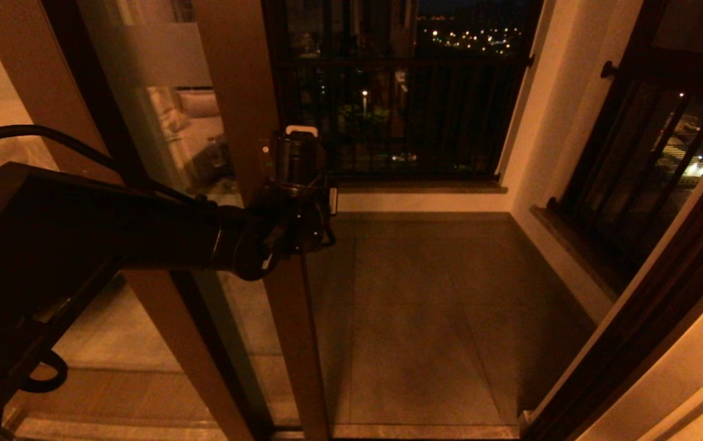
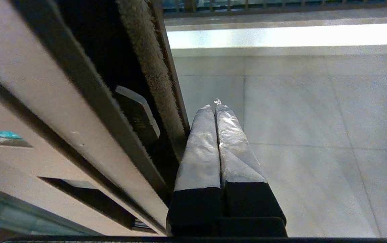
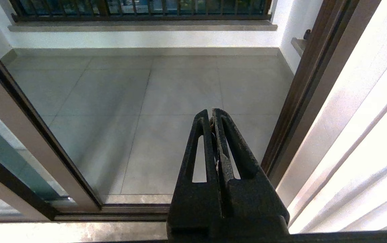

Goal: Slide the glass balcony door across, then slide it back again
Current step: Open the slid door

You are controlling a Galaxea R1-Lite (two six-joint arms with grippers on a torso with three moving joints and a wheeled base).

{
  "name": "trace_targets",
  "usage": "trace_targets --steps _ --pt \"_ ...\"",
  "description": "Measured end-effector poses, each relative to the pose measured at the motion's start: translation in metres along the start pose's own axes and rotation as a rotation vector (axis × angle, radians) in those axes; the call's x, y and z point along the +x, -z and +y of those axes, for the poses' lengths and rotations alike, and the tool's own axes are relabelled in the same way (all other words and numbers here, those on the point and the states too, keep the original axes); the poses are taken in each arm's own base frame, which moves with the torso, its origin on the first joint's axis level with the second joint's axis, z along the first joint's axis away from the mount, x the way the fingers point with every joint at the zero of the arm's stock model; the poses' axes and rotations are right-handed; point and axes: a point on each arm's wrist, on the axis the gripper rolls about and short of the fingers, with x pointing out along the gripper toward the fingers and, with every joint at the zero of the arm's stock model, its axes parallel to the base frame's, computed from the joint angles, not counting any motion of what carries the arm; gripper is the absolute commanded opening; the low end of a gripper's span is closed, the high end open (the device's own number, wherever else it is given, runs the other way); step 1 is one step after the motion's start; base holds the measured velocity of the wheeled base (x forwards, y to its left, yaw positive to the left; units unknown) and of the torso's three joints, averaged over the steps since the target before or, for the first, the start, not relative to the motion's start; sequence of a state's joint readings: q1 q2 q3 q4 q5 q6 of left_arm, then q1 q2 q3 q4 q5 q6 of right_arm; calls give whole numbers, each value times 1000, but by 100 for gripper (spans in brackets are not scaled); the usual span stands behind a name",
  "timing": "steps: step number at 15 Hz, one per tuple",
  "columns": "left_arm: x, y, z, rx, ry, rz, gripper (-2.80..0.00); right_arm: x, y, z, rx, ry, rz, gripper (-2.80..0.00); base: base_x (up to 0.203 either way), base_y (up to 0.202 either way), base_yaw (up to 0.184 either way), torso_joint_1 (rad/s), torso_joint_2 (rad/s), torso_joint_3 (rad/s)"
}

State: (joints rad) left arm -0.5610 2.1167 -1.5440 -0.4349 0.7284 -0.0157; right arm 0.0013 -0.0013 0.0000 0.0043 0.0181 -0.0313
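Pressed together with nothing between them, the fingers of the left gripper [image 2: 215, 104] point out past the door's edge toward the balcony floor [image 2: 298, 111], their silvery-wrapped pads [image 2: 200, 148] lying just beside the brush seal [image 2: 149, 67] that runs down the leading edge of the glass balcony door [image 1: 161, 122]. In the head view that gripper sits at the door's brown stile [image 1: 238, 92], roughly at mid height, with the left arm reaching in from the left side of the scene. The door itself stands well over to the left, leaving the opening onto the balcony wide; its frosted band [image 1: 155, 55] shows near the top of the pane. A full-height glazed panel in a metal frame is likely heavy and rigid, rolling on a floor track, so it should answer to steady sideways pressure, not a quick shove. The glass is fragile and slick and a poor place to push. The stile looks the sounder place to bear on: closed fingers laid flat against its edge, or hooked into the small recessed latch plate [image 2: 136, 114] seen beside the seal. The soft seal would give under the pads, and I judge they could slip off it. The right gripper [image 3: 212, 114] hangs parked with its black fingers closed and empty, facing the open doorway near the right-hand door frame [image 3: 301, 94].
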Motion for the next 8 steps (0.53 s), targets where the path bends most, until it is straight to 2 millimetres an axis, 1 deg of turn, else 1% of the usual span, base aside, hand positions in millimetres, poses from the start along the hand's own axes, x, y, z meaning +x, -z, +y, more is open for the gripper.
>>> trace_targets --steps 8 --pt "5 4 17 -8 -42 21 -280 0 0 0 0 0 0 -280 0 0 0 0 0 0"
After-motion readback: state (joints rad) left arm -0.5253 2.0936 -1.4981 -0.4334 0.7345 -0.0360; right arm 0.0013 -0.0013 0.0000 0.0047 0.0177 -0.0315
